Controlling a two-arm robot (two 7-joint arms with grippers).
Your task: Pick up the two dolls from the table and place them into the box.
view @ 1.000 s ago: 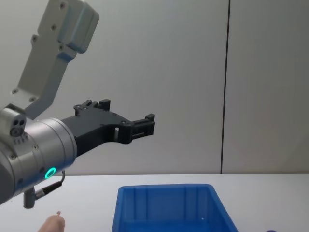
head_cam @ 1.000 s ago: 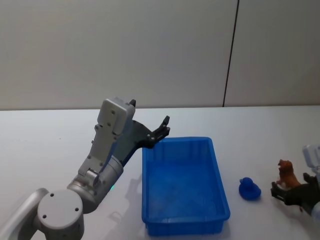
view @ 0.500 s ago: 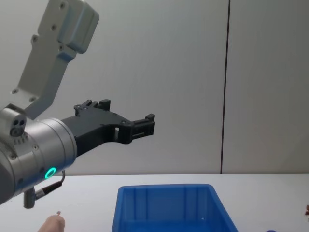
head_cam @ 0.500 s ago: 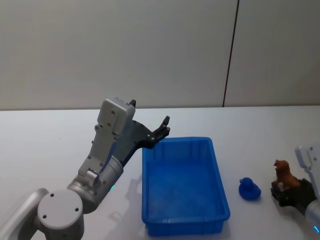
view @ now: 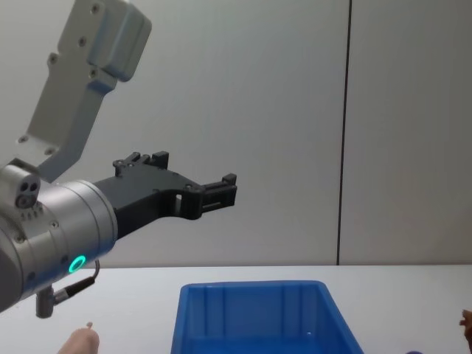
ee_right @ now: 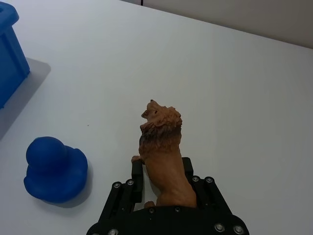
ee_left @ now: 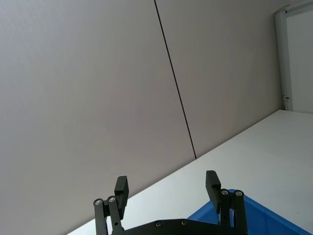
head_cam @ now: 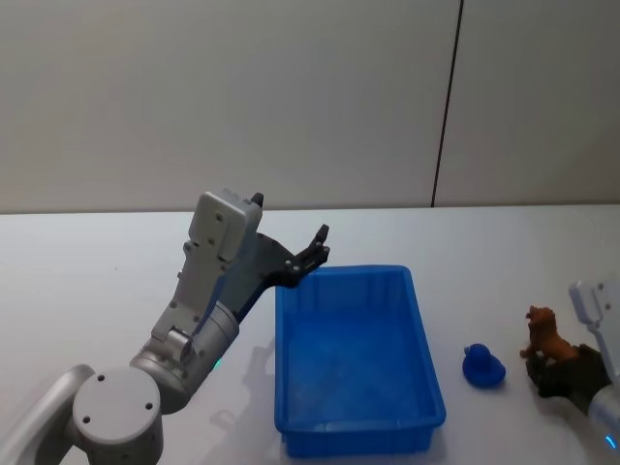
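Observation:
A reddish-brown lion doll [head_cam: 543, 332] stands upright in my right gripper [head_cam: 554, 368], which is shut on its hindquarters at the table's right edge. In the right wrist view the black fingers [ee_right: 137, 171] press on both sides of the lion [ee_right: 164, 147]. Its head pokes in at the chest view's right edge [view: 467, 319]. A peach-pink doll [view: 80, 341] lies low on the left in the chest view. The blue box [head_cam: 354, 363] sits in the middle of the white table [head_cam: 87, 291]. My left gripper [head_cam: 316, 252] hangs open and empty above the box's far left corner.
A small blue duck toy [head_cam: 483, 367] sits on the table between the box and the lion, close to my right gripper [ee_right: 162, 166] in the wrist view. The left arm's grey forearm [head_cam: 208, 281] slants up beside the box's left wall.
My right gripper has carried the lion a little leftward, toward the box, and its head now enters the chest view. The left arm has not moved.

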